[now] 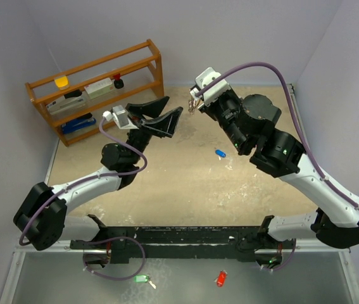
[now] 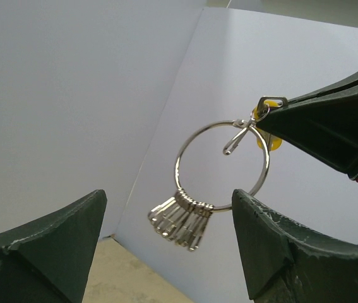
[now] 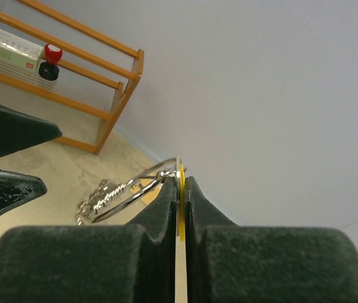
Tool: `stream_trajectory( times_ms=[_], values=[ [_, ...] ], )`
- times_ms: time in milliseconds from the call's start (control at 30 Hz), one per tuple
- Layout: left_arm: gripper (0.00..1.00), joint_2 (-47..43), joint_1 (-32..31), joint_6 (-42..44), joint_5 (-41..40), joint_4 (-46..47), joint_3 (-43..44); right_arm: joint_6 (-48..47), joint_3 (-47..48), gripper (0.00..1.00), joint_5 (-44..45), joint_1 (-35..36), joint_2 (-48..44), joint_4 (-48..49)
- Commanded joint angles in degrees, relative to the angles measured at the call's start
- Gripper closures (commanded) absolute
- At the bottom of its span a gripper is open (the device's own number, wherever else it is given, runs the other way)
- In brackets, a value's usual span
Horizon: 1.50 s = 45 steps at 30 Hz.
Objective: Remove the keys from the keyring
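Right gripper [image 3: 180,182] tight on yellow tag [image 2: 276,143], apparently

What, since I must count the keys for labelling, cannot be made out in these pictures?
- Silver snap clips: left wrist view, bunched and overlapping, no sure count; mere specks in the top view.
- Yellow tag: right wrist view shows only its edge, pinched in the shut right gripper; left wrist view hides most of it behind that gripper.
- Keyring: right wrist view, partly behind that gripper.
- Small blue object: top view, too small to identify.
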Motion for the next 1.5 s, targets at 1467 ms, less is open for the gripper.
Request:
stream_trajectory(
  times_ms=[1467],
  values=[
    [0.39,10.8,-3.5,10.0,8.7,-9.2,20.1,-0.2,3.4,1.0,-0.1,1.2,1.5,2.2]
  ],
)
